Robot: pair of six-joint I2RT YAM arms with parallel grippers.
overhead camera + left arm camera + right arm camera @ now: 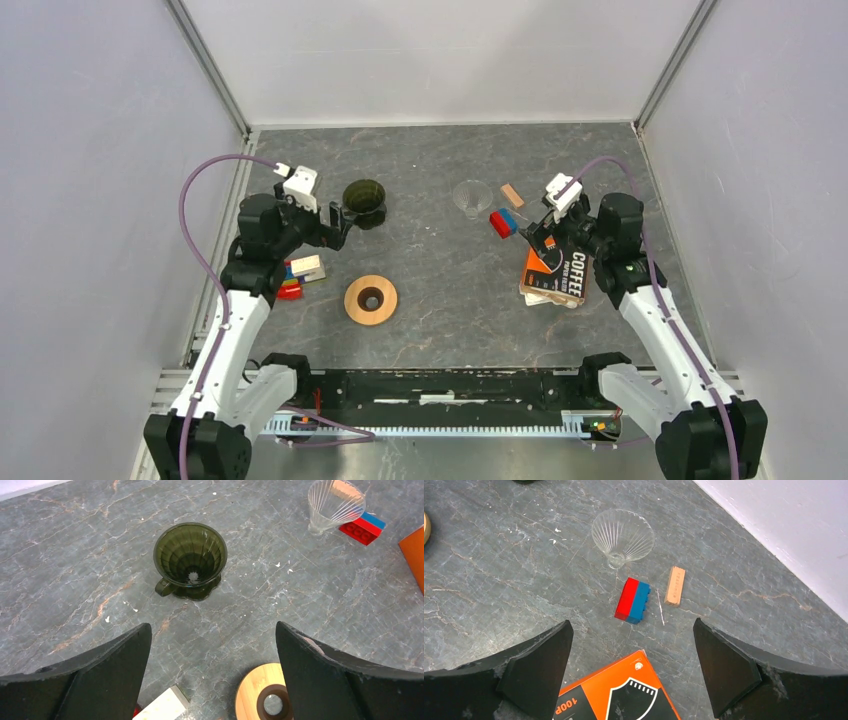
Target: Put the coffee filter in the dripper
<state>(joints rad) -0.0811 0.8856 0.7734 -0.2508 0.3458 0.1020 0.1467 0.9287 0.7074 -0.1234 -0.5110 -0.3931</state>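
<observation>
The dripper's clear ribbed glass cone (pixel 471 197) stands alone at the back middle of the table. It also shows in the left wrist view (pixel 334 502) and in the right wrist view (pixel 622 534). Its wooden collar ring (pixel 370 299) lies flat and apart from it, nearer the front; part of it shows in the left wrist view (pixel 252 692). No loose white coffee filter is in view. My left gripper (pixel 340 228) (pixel 212 626) is open and empty, close to the dark green cup (pixel 364 202). My right gripper (pixel 530 236) (pixel 631 622) is open and empty above the orange box.
An orange and black coffee filter box (pixel 557 270) (pixel 624 690) lies at the right. A red and blue brick (pixel 503 222) (pixel 632 600) and a small wooden block (pixel 512 194) (pixel 674 585) lie beside the glass cone. Small blocks (pixel 300 272) lie under the left arm. Walls enclose the table.
</observation>
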